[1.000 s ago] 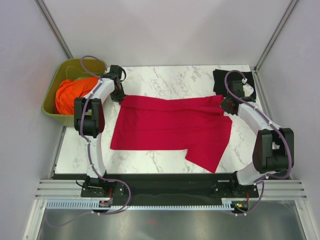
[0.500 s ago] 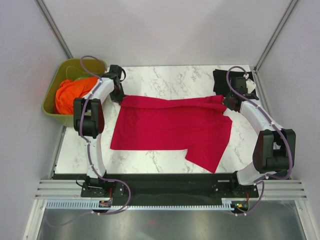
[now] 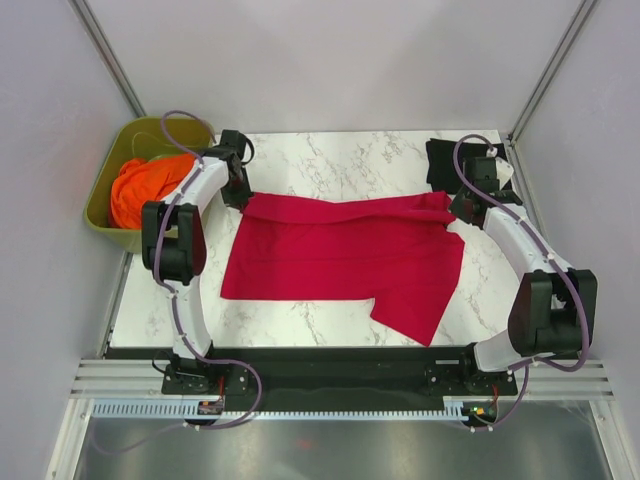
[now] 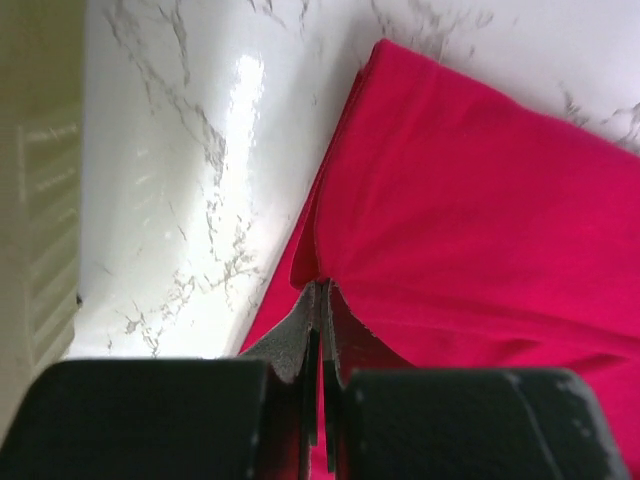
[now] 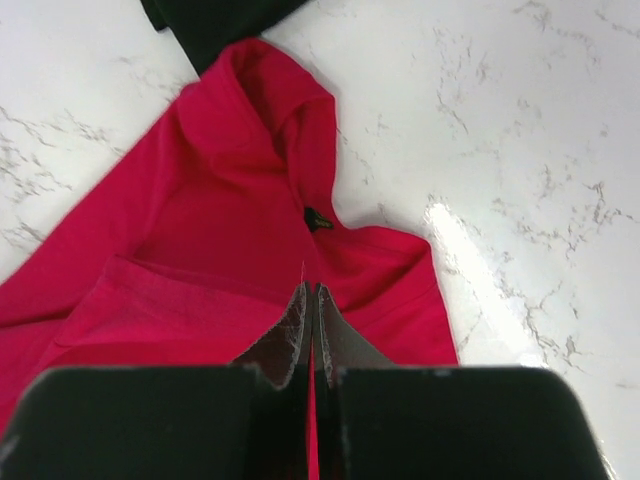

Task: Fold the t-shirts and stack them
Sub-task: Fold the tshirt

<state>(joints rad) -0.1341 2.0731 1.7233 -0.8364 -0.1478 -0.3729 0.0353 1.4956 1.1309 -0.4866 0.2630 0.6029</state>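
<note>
In the top external view, the red t-shirt [image 3: 345,255] is seen spread across the middle of the marble table [image 3: 340,160], mostly flat, with one part reaching toward the near right edge and its far edge slightly rumpled on the right. The black t-shirt [image 3: 441,161] is laid at the far right corner of the table, just beyond the red one. The left gripper [image 3: 240,195] is placed at the far left corner of the red t-shirt, and the right gripper [image 3: 458,208] at its far right corner, close beside the black t-shirt. An olive-green tub [image 3: 105,205] is set off the table's left side, and bunched orange cloth [image 3: 140,190] is held in it. In the left wrist view, the two fingers are seen pressed fully together, and the folded edge of the red t-shirt is pinched between their tips; the cloth is drawn up into a small peak there, while the rest is spread away over the marble to the right. In the right wrist view, the fingers are likewise closed tight, and a thin strip of red cloth is caught between them; the gathered fabric is bunched ahead of the tips, a small dark label [image 5: 318,220] is shown in its folds, and a corner of the black t-shirt is visible at the top edge, touching or nearly touching the red cloth.
</note>
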